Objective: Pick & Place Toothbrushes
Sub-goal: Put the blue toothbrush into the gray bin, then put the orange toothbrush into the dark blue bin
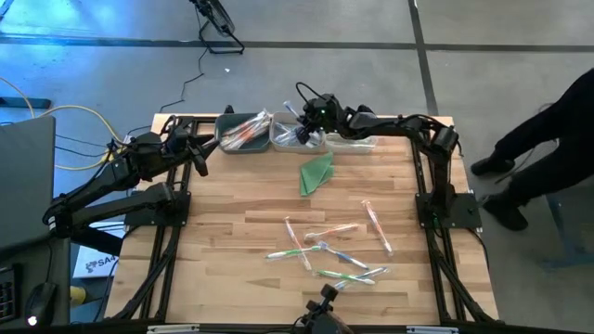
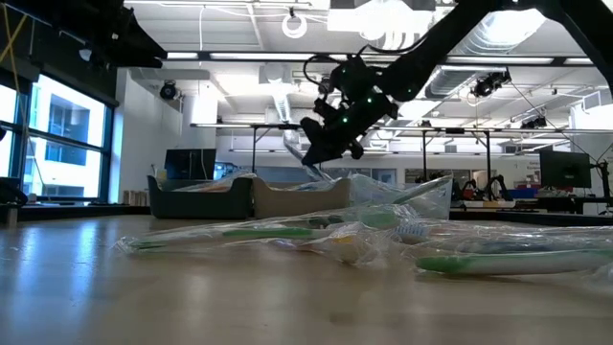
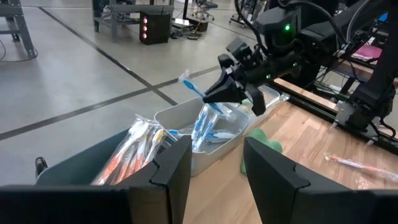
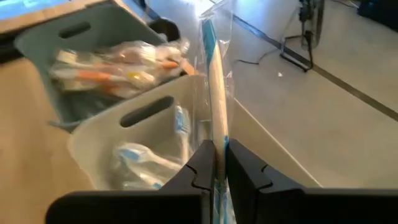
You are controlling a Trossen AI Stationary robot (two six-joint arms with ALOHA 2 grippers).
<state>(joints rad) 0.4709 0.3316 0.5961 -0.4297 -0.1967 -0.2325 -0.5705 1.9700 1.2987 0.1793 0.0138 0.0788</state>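
The right gripper (image 4: 216,163) is clamped on a blue wrapped toothbrush (image 4: 214,81), holding it above the white bin (image 1: 288,134) at the table's (image 1: 241,223) far edge. The left gripper (image 3: 214,163) waits with fingers parted near the grey bin (image 1: 237,139). Other toothbrushes (image 1: 329,246) lie scattered near the near edge.
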